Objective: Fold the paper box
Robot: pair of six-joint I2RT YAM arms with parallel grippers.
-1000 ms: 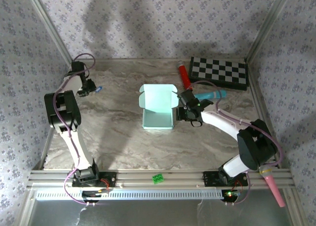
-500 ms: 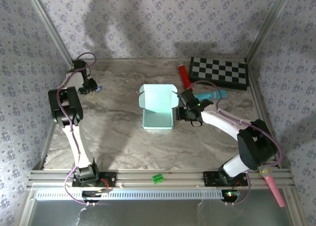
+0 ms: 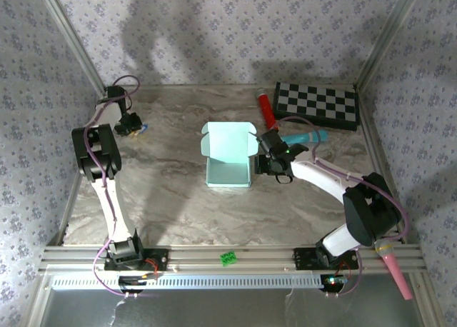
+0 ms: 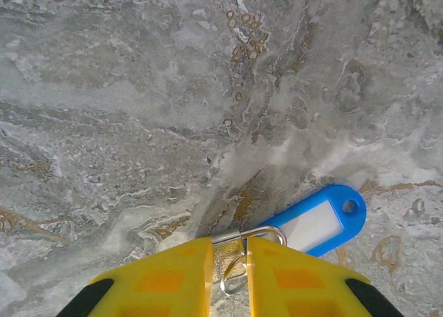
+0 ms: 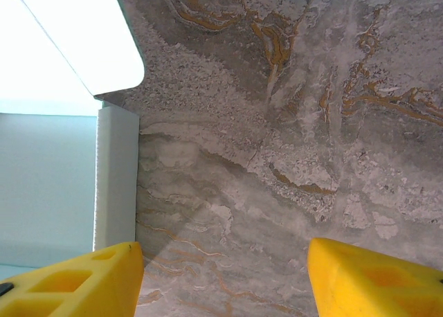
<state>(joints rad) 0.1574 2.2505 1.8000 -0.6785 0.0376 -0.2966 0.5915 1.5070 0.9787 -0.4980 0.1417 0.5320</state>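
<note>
Right wrist: right gripper [image 5: 225,279] gapes beside paper box [image 5: 48,171].

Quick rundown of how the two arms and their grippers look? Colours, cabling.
Both the left arm and right arm have white tubular links, bulky black joint housings and a purple cable looped along them. The left gripper and right gripper have blocky bright yellow fingers with moulded recesses.
</note>
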